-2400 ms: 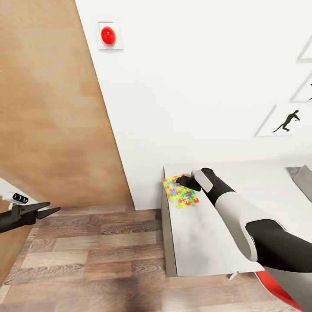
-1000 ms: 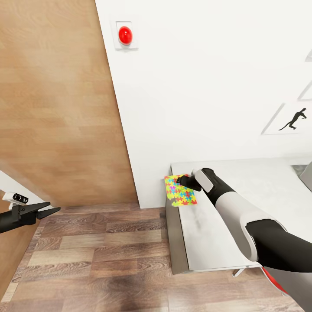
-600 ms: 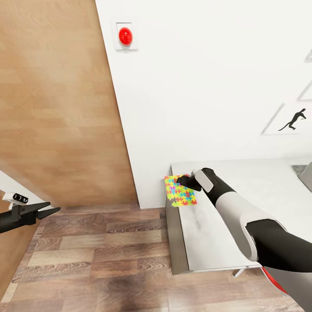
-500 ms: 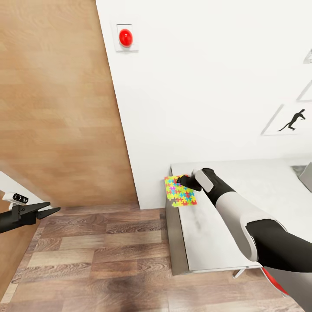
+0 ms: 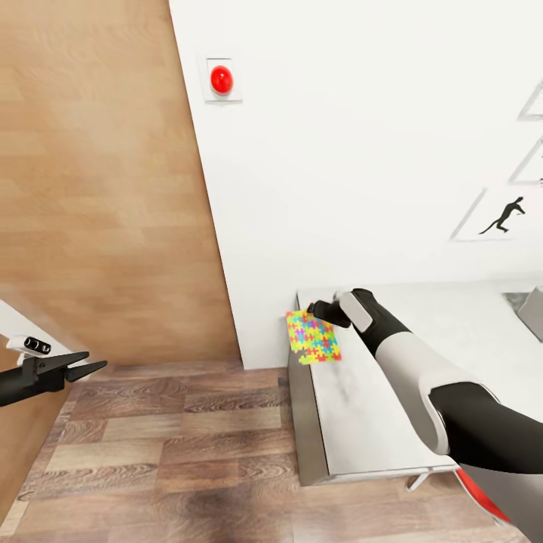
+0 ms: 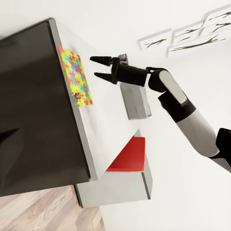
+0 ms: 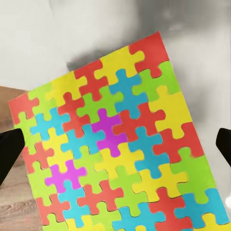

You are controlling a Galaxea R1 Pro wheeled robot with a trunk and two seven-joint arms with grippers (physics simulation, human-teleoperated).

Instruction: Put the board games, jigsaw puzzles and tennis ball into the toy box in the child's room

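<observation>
Here one jigsaw puzzle point(image 5: 314, 337) lies flat at the far left corner of the grey table point(image 5: 362, 407), its outer edge hanging slightly over the table's side above the wood-plank floor point(image 5: 166, 452); in the left wrist view the same sheet point(image 6: 74, 76) sits along the tabletop's edge point(image 6: 96, 144), and the right wrist view looks onto its bright interlocking pieces point(image 7: 115, 144). Two grippers show: the right gripper point(image 5: 317, 310) hovers just above the puzzle's far edge with its fingers spread and nothing between them, seen from the left wrist view as two dark prongs point(image 6: 98, 67) parted and clear of the sheet; the left gripper point(image 5: 89, 368) hangs well off to the left over the floor, jaws parted and empty. One light-grey toy box point(image 6: 135, 102) rests further along the table, well apart from the puzzle, and its corner point(image 5: 532, 311) shows at the head view's right edge. The white wall point(image 5: 362, 151) runs right behind the table's far edge, so room there is tight, while the floor to the table's left lies open. One red button point(image 5: 222, 79) is on the wall, three sports-silhouette pictures point(image 5: 504, 215) hang to the right, a wooden panel point(image 5: 98, 188) stands at left, and a red seat point(image 6: 129, 155) is tucked beneath the table
</observation>
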